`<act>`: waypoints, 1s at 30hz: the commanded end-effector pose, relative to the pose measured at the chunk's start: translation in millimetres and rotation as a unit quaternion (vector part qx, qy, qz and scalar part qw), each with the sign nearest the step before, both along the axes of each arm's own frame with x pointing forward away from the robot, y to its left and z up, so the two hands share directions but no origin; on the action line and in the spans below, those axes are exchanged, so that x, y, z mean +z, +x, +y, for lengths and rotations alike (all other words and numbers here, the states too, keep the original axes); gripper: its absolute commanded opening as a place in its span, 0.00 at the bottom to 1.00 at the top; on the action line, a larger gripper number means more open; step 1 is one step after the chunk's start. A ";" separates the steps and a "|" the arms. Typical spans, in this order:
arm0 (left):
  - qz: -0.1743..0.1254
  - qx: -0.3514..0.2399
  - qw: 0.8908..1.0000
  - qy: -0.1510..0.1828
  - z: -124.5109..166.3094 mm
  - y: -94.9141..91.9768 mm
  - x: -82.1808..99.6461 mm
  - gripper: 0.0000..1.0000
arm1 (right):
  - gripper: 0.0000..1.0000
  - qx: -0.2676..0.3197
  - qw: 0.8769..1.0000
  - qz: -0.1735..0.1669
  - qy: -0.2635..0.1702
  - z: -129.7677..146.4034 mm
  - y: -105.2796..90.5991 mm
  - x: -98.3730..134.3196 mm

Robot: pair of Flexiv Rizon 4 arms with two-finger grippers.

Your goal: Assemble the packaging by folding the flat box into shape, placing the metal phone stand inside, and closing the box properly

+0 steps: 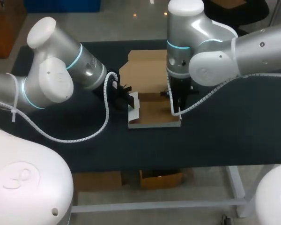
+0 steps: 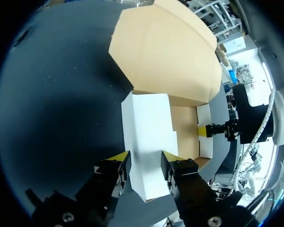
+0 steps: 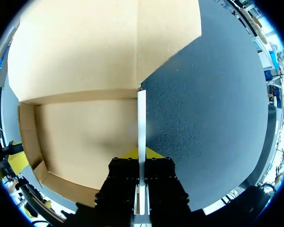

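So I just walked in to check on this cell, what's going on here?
Both arms are shaping the cardboard box. The right gripper pinches its right side wall upright; the left gripper is at the white left flap. The lid lies open, and no phone stand is in view.

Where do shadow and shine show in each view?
Head view: shine on the left arm shell; left wrist view: dark shadow on the table beside the box; right wrist view: faint shadow on the box floor ahead of the right gripper.
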State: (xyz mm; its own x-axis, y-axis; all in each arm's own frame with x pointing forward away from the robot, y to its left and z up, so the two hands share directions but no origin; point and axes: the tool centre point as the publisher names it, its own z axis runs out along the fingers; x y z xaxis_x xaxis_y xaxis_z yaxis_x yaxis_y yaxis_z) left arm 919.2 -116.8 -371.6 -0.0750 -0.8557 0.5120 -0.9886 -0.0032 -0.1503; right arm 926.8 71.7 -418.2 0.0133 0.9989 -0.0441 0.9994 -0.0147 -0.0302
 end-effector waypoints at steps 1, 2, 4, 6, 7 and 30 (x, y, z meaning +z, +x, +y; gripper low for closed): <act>0.003 0.013 0.997 0.074 -7.7 5.3 -3.2 0.42 | 0.00 0.000 1.000 0.001 0.000 1.4 0.0 0.3; 0.005 0.013 0.997 0.078 -7.8 5.9 -3.9 0.42 | 0.00 0.000 1.000 0.001 0.000 1.4 0.0 0.3; 0.005 0.020 0.995 0.095 -8.1 7.2 -6.2 0.42 | 0.00 0.000 1.000 0.001 0.000 1.4 0.0 0.3; 0.006 0.026 0.994 0.107 -7.8 8.2 -8.5 0.41 | 0.00 0.000 1.000 0.001 0.000 1.4 0.0 0.3; 0.007 0.027 0.994 0.109 -7.7 8.5 -9.3 0.41 | 0.00 0.000 1.000 0.001 0.000 1.4 0.0 0.3; 0.014 0.072 0.972 0.221 -2.1 9.8 -24.5 0.24 | 0.00 0.000 1.000 0.001 0.000 1.4 0.0 0.3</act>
